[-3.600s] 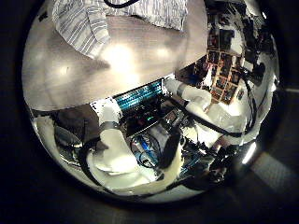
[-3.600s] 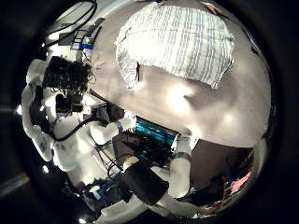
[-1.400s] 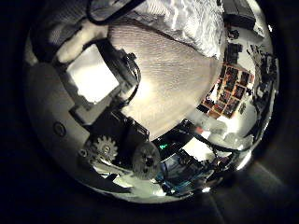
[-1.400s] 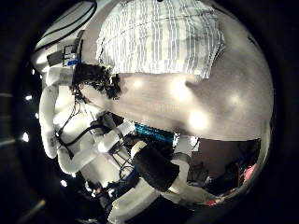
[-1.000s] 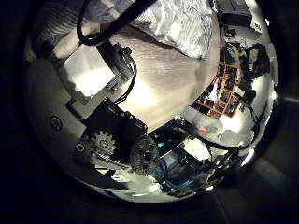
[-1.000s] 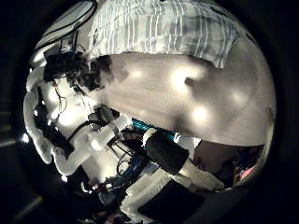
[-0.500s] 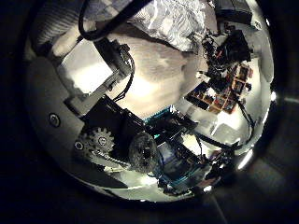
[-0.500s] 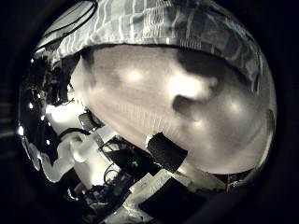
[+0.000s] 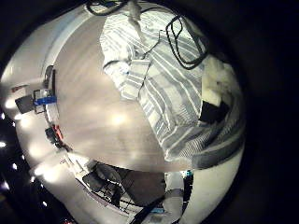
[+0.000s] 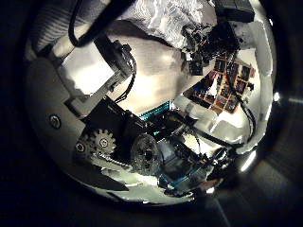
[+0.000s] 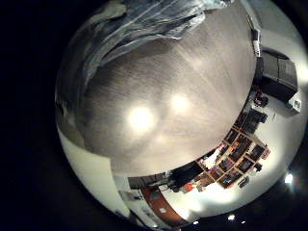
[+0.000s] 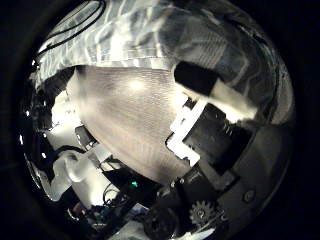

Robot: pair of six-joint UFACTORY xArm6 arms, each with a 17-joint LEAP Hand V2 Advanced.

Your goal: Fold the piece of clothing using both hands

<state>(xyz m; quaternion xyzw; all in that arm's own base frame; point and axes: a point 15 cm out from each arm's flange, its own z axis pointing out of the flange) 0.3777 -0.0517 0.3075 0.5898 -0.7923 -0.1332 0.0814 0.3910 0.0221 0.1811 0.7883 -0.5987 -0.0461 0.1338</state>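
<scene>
A striped shirt (image 9: 168, 84) lies spread on the table (image 9: 84, 121). My right hand (image 12: 215, 120) holds its edge between thumb and fingers. My left hand (image 10: 99, 95) holds the shirt's edge too.

Room and surroundings, palm views only.
Worktop (image 11: 164, 106) is a pale, fine-grained surface with two bright ceiling-light reflections on it. Beyond its edge stands a shelving unit (image 11: 236, 154) of many small compartments, seen again past the worktop (image 10: 156, 80) in the left thumb side view as shelves (image 10: 222, 80). A dark boxy unit (image 11: 274, 72) sits near the far corner. Surroundings are otherwise dim.
</scene>
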